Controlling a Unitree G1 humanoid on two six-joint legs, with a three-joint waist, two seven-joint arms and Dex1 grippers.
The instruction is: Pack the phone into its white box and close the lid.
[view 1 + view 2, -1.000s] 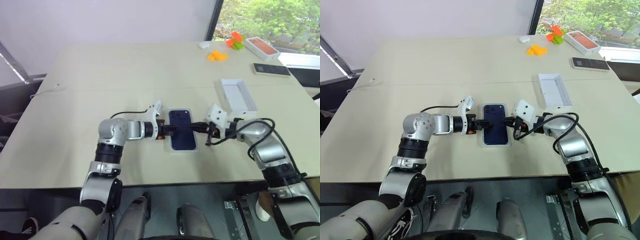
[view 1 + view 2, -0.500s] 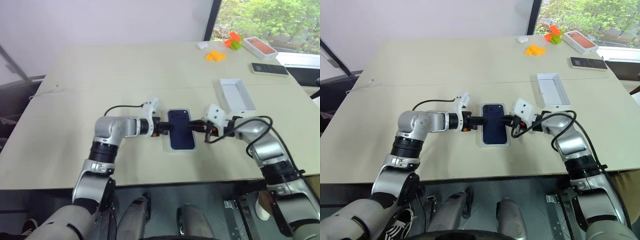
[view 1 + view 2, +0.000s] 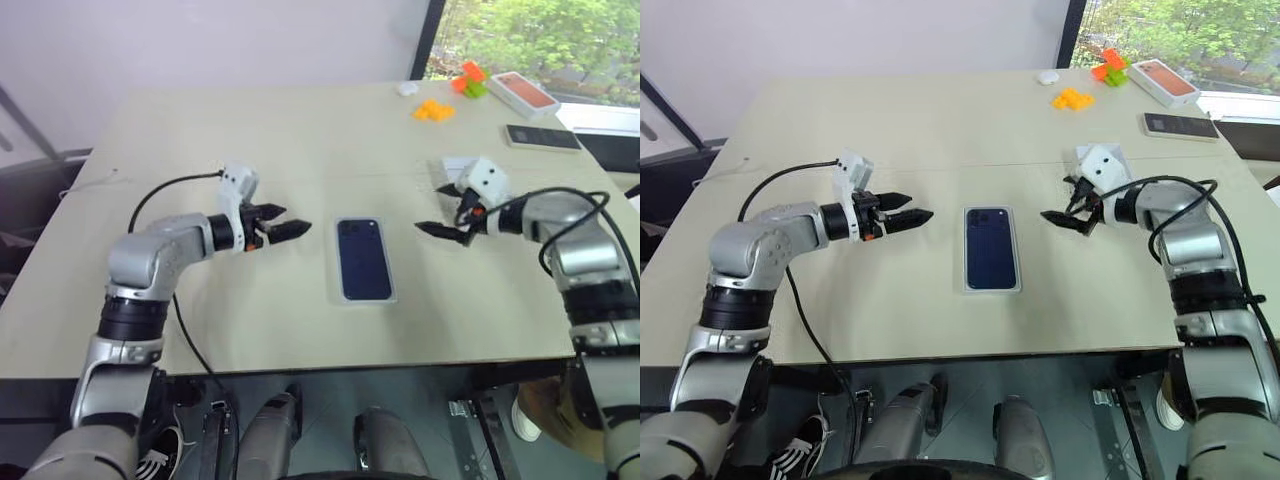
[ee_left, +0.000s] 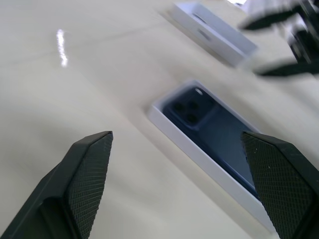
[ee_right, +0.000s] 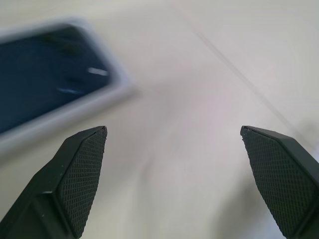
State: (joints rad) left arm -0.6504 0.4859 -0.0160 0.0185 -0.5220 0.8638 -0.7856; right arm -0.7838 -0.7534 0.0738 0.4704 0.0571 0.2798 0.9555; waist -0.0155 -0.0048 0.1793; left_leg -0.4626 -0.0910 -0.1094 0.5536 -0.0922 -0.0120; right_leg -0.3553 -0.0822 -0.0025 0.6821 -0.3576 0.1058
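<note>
On the tabletop (image 3: 890, 130) I see the phone (image 3: 991, 247) in the white box (image 3: 991, 289); both jaws open, empty; the lid (image 4: 214, 34) remains off.

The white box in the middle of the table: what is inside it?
The phone lies flat inside the white box, back up, camera bump at the far end. It covers the box's floor, so anything beneath cannot be seen.

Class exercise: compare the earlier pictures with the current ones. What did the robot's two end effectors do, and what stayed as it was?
Both have let go of the phone and opened. The left end effector drew back to the robot's left, the right end effector to its right, so both now hover clear of the white box. The phone remains in that box; the lid still lies open on the table.
</note>
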